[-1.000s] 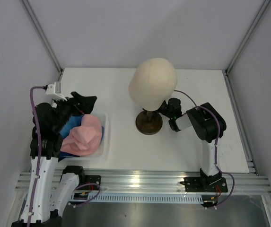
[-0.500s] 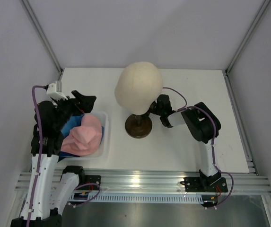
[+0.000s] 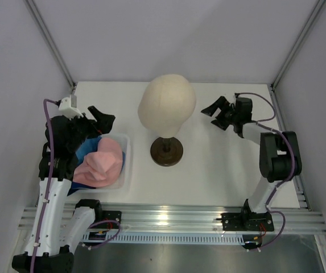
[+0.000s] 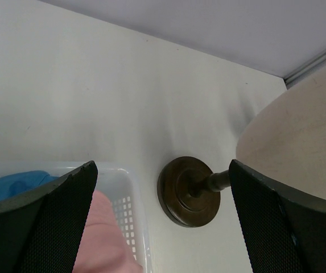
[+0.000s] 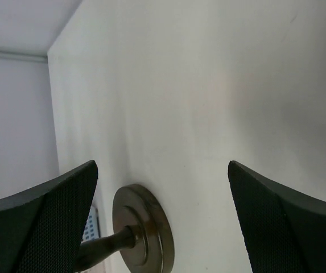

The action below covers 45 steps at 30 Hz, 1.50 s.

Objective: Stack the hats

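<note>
Your pink hat [image 3: 101, 162] heaped on blue hat [image 3: 86, 152], both in clear tray [image 3: 127, 166], lower left of top view. Your left claw [image 3: 102, 125] hovers over tray's far end, jaws wide, holding nothing. Head form [image 3: 166, 105] on brown base [image 3: 166, 152] mid-frame, just right of tray. Your right claw [image 3: 215, 116] upper right, jaws wide, empty, apart from form, over bench [image 3: 219, 176].

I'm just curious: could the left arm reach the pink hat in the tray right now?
Probably yes: the open left hand hangs by the far end of the tray, and the pink hat lies on top, uncovered.
</note>
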Each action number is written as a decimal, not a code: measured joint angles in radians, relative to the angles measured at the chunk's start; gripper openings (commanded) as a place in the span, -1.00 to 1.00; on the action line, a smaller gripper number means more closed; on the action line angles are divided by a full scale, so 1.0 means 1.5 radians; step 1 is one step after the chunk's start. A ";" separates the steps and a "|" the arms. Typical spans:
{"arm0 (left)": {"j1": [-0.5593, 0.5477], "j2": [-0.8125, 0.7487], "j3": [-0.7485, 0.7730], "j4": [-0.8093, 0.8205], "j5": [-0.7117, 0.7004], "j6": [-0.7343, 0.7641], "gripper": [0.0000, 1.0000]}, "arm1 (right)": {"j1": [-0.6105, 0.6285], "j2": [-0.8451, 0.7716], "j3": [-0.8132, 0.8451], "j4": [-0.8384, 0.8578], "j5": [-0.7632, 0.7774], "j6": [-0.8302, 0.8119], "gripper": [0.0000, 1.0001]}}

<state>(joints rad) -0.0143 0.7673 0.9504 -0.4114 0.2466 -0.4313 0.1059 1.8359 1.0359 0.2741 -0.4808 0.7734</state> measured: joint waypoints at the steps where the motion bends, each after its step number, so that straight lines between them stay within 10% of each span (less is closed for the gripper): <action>1: 0.000 0.001 0.002 -0.004 -0.006 0.003 0.99 | -0.017 -0.022 0.000 -0.022 0.006 -0.011 0.99; 16: 0.000 -0.108 0.081 -0.305 -0.206 -0.024 0.92 | -0.101 -0.599 -0.008 -0.186 0.088 -0.174 0.99; 31: -0.071 -0.111 -0.067 -0.370 -0.204 -0.157 0.83 | 0.134 -0.624 0.072 -0.315 0.086 -0.309 0.99; 36: -0.127 -0.062 -0.089 -0.330 -0.215 -0.183 0.43 | 0.136 -0.630 0.072 -0.334 0.105 -0.327 0.99; 39: -0.153 -0.039 -0.089 -0.314 -0.234 -0.188 -0.24 | 0.137 -0.640 0.071 -0.343 0.115 -0.337 0.99; 40: -0.159 -0.035 -0.089 -0.311 -0.239 -0.190 -0.91 | 0.137 -0.643 0.071 -0.346 0.120 -0.340 0.99; 45: -0.164 -0.046 -0.083 -0.316 -0.268 -0.175 -0.99 | 0.137 -0.656 0.071 -0.364 0.129 -0.355 0.99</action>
<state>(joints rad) -0.2607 0.6987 0.8261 -0.8856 -0.1558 -0.6941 0.3107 0.8520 1.1431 -0.2714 -0.2878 0.2409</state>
